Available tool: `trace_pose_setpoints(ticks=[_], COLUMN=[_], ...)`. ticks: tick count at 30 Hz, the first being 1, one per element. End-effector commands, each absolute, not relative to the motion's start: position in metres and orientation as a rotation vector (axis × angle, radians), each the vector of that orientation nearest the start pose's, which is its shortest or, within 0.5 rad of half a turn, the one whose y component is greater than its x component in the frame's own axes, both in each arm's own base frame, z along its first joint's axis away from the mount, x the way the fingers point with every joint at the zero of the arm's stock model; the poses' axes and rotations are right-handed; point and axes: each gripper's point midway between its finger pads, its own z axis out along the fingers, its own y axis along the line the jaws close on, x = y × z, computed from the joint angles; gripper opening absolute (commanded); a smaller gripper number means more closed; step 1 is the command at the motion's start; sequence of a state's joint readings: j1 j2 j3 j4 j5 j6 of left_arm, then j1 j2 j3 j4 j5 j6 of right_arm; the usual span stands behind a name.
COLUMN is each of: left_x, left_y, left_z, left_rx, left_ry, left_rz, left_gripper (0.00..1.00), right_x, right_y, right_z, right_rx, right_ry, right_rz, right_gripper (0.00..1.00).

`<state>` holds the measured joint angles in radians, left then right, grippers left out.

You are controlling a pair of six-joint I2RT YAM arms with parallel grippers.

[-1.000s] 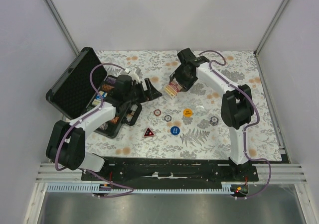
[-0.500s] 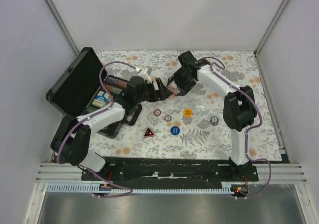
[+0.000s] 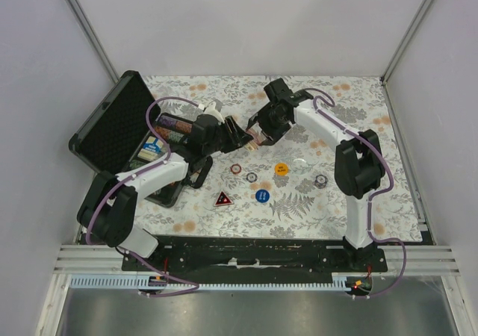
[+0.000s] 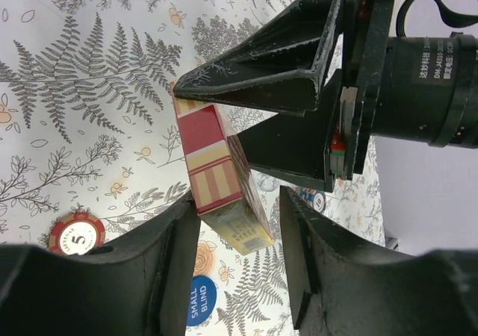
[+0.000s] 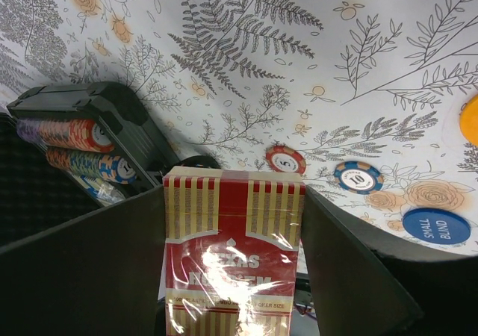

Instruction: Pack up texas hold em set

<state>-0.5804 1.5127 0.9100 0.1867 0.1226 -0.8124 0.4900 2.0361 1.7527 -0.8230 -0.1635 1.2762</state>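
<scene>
My right gripper [image 5: 235, 194] is shut on the red-and-gold card box [image 5: 235, 254], holding it above the table near the middle back [image 3: 256, 133]. My left gripper [image 4: 237, 209] has come up to the box's free end [image 4: 220, 175]. That end sits between its open jaws, close to the left finger [image 4: 175, 261], with a gap on the other side. The black case [image 3: 112, 127] lies open at the left with rows of striped chips [image 5: 71, 134] in its tray. An orange button [image 3: 281, 169], a blue small-blind button [image 3: 262, 196] and a dark triangle [image 3: 222, 199] lie on the cloth.
Loose chips lie on the floral cloth: a red 5 chip [image 3: 236, 169], another chip [image 3: 252, 177] beside it, and one further right [image 3: 320, 181]. The case lid [image 3: 104, 131] stands tilted up at the left. The two arms meet over the table's middle.
My left arm moved slightly rightward to the card box and its jaws narrowed around the box's end. My right gripper shifted slightly left, still holding the box.
</scene>
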Motion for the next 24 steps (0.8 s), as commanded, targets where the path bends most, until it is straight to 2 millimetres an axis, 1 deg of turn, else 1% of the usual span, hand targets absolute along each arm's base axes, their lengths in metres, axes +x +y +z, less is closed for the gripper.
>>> trace_pose_setpoints(ticks=[1,2,6,8,11,12,13,14,15,16,19,22,24], left_x=[0.361,0.362,0.362,0.361,0.362,0.363,0.364,0.364,0.364,0.364,0.362,0.359,0.357], left_y=[-0.298,-0.298,-0.299,-0.298,-0.295,-0.294,-0.292,-0.288,-0.285,-0.281,-0.267,-0.243,-0.223], left_z=[0.182,0.180,0.180,0.178,0.180,0.182,0.184,0.182,0.182,0.183,0.183,0.184,0.187], left_rx=[-0.233,-0.236,-0.241,-0.247,-0.259,-0.263,-0.269,-0.278,-0.286,-0.288,-0.310,-0.357,-0.401], left_ry=[2.077,2.082,2.091,2.099,2.091,2.086,2.081,2.088,2.090,2.087,2.095,2.102,2.086], left_rz=[-1.030,-1.026,-1.026,-1.020,-1.008,-1.000,-0.991,-0.969,-0.949,-0.934,-0.899,-0.862,-0.847], left_gripper=[0.51,0.50,0.39,0.31,0.19,0.16,0.14,0.13,0.13,0.13,0.12,0.11,0.10], right_x=[0.397,0.396,0.398,0.399,0.398,0.398,0.398,0.400,0.403,0.407,0.423,0.436,0.438], right_y=[0.305,0.306,0.310,0.310,0.310,0.311,0.310,0.307,0.306,0.301,0.286,0.252,0.233], right_z=[0.154,0.153,0.157,0.159,0.159,0.160,0.160,0.162,0.165,0.169,0.183,0.188,0.192], right_rx=[1.039,1.038,0.993,0.987,0.976,0.968,0.949,0.922,0.894,0.868,0.781,0.784,0.774], right_ry=[2.639,2.643,2.632,2.627,2.628,2.627,2.625,2.617,2.603,2.587,2.539,2.483,2.456], right_rz=[0.830,0.836,0.844,0.844,0.845,0.846,0.841,0.828,0.821,0.811,0.799,0.730,0.694], right_gripper=[0.52,0.53,0.63,0.65,0.67,0.70,0.78,0.88,0.96,0.98,0.98,0.98,0.98])
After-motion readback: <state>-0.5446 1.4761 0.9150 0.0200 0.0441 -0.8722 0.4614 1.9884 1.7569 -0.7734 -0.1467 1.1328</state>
